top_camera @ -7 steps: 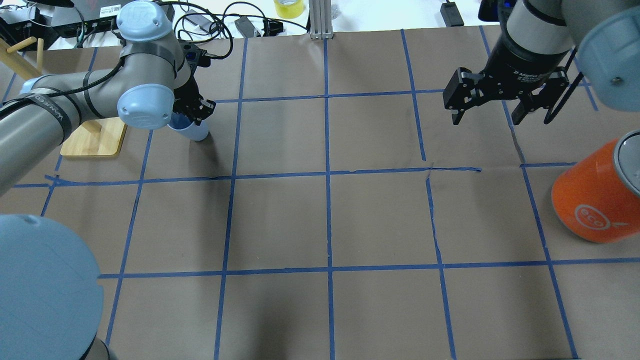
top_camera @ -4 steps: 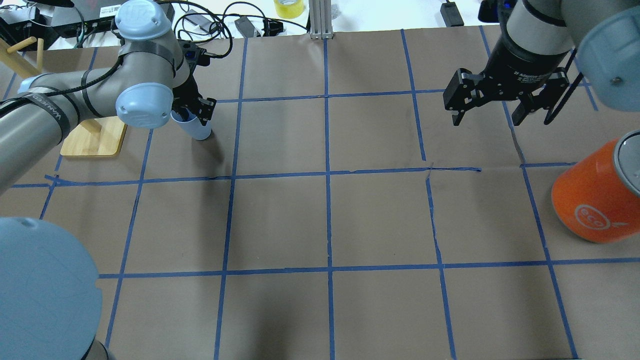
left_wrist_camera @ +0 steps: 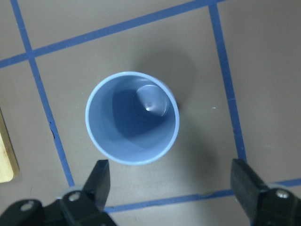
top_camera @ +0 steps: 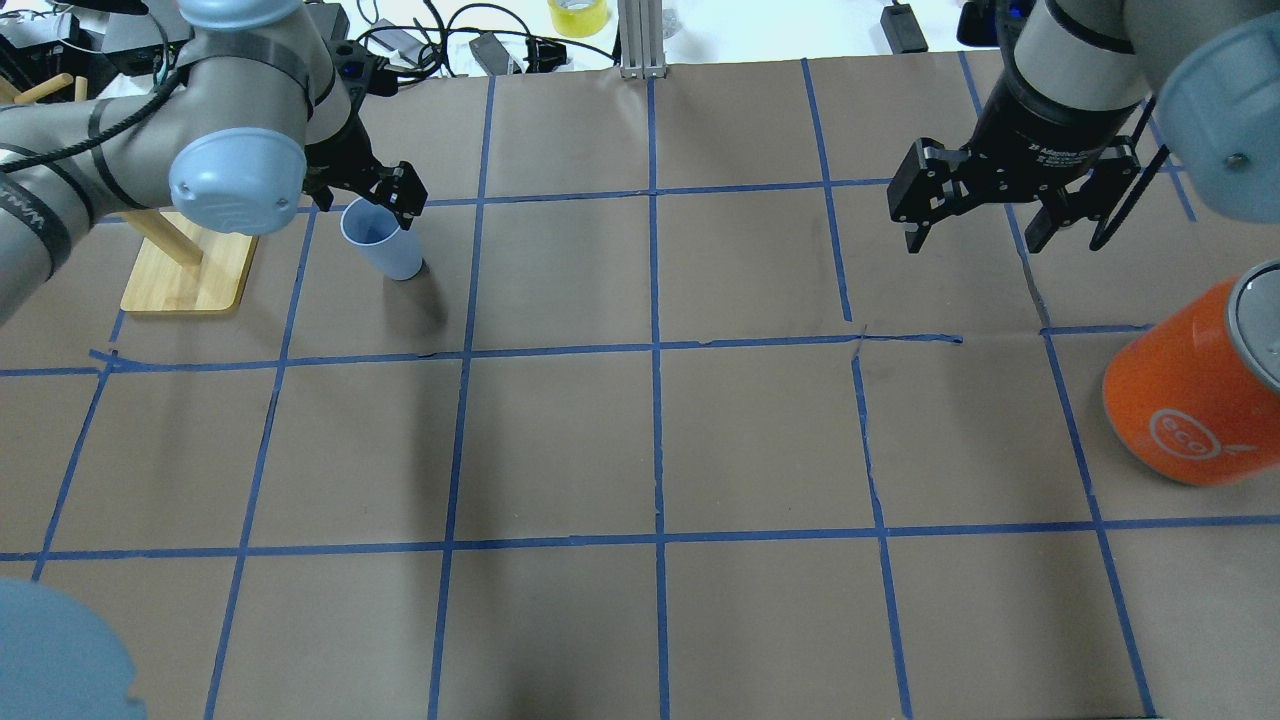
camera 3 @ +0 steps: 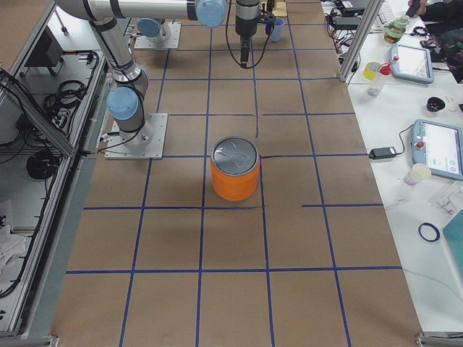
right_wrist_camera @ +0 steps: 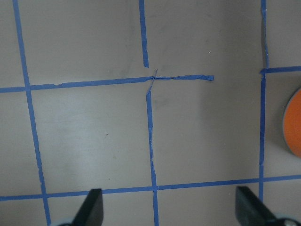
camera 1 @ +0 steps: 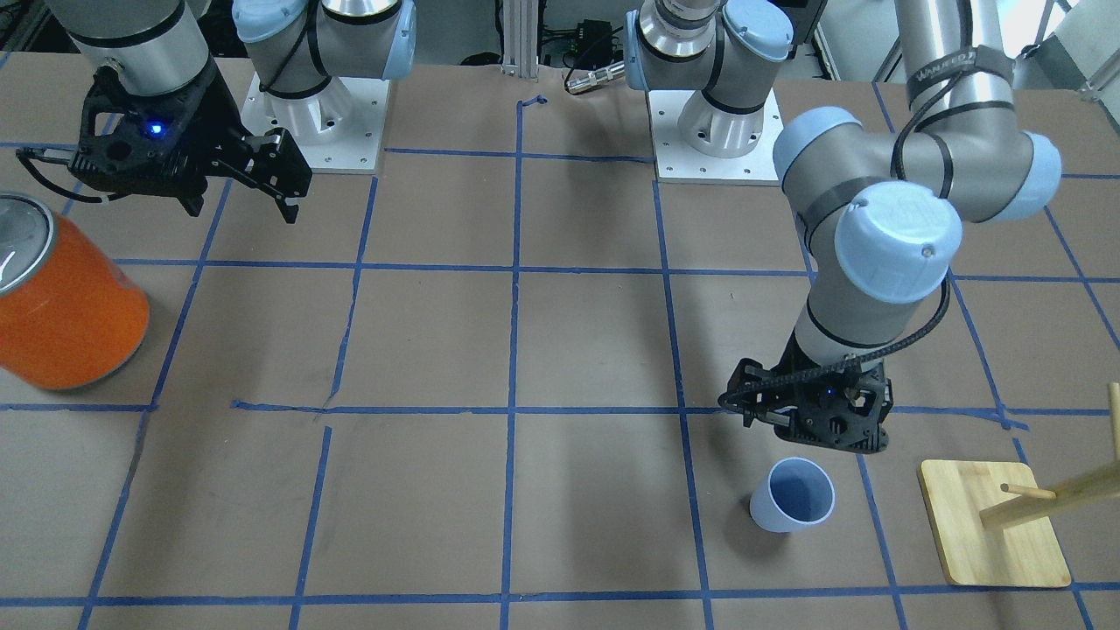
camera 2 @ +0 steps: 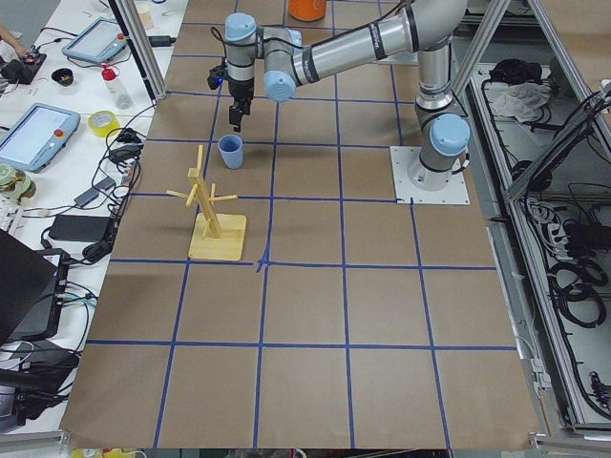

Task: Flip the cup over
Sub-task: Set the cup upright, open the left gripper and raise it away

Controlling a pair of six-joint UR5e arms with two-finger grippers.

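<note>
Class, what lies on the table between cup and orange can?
Nothing: between cup and can only brown paper with blue tape lines, as the overhead view shows.

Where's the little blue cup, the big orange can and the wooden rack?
cup (top_camera: 393,256), overhead exterior view, on its outer side wall.
orange can (top_camera: 1180,390), overhead exterior view, on its orange side.
wooden rack (camera 1: 997,556), exterior front-facing view, on its flat base.

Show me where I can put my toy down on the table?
The big middle squares of the table, between the cup and the orange can, are bare. It's crowded at the cup: wooden rack beside it, left tool just above.
</note>
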